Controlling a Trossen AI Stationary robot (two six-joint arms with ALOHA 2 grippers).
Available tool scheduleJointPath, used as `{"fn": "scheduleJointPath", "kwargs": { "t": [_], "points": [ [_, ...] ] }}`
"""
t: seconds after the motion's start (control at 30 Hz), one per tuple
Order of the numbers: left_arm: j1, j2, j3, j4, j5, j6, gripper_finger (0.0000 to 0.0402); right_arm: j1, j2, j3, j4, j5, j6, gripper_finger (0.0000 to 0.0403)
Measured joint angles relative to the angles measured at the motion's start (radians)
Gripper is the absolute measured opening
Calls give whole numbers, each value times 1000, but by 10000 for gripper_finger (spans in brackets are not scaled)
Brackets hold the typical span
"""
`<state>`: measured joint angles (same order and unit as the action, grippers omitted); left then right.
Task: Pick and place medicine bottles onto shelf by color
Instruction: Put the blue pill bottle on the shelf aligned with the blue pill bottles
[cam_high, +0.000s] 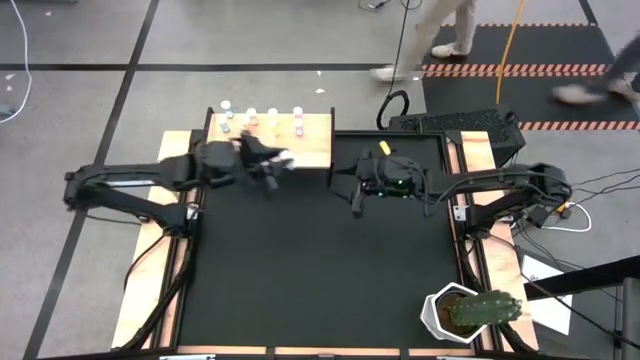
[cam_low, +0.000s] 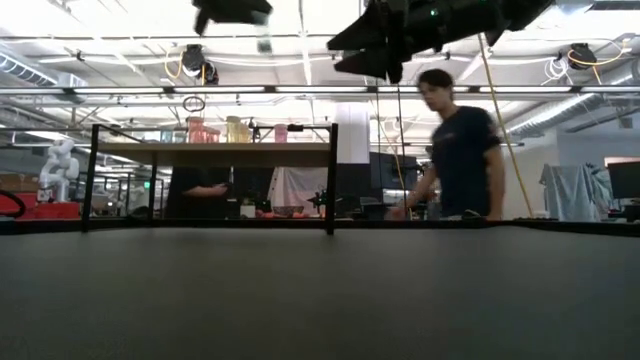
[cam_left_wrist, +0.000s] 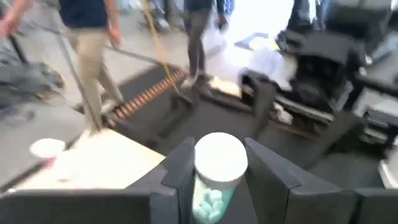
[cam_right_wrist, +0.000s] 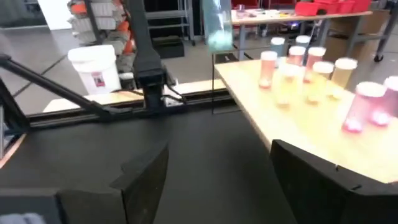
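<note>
Left gripper (cam_left_wrist: 214, 180): raised over the middle of the shelf's front edge, jaws clamped on a white-capped bottle (cam_left_wrist: 219, 163) with a pale blue-green body, held off the shelf.

Shelf (cam_high: 312, 145): pale wood board at the far edge of the black surface (cam_high: 320, 270). Carries a row of bottles (cam_high: 262, 120) with white caps along its far side; pink and yellow-tan bodies show in the right wrist view.

Right gripper (cam_right_wrist: 217, 171): hanging above the surface just right of the shelf, jaws apart, nothing between them.

Cactus pot (cam_high: 445, 312): near right corner of the surface.

Person (cam_low: 455, 150): standing beyond the surface.
</note>
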<state>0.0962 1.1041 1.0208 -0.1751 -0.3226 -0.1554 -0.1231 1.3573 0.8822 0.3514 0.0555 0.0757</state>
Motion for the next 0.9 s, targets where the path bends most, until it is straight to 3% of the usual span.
{"fn": "scheduleJointPath", "kwargs": {
  "t": [0.27, 0.5, 0.67, 0.9],
  "points": [
    [23, -276, 1, -374, -256, -47, 118, -59, -82, -5, -33, 0, 20, 278],
    [99, -389, -6, -645, -441, -109, 118, -79, -88, -6, -39, -3, 25, 277],
    [218, -431, -135, -573, -489, -94, 118, -87, -88, -6, -34, -4, 20, 277],
    [393, -485, -352, -342, -353, -85, 120, -92, -88, -6, -20, -4, 30, 277]
  ]
}}
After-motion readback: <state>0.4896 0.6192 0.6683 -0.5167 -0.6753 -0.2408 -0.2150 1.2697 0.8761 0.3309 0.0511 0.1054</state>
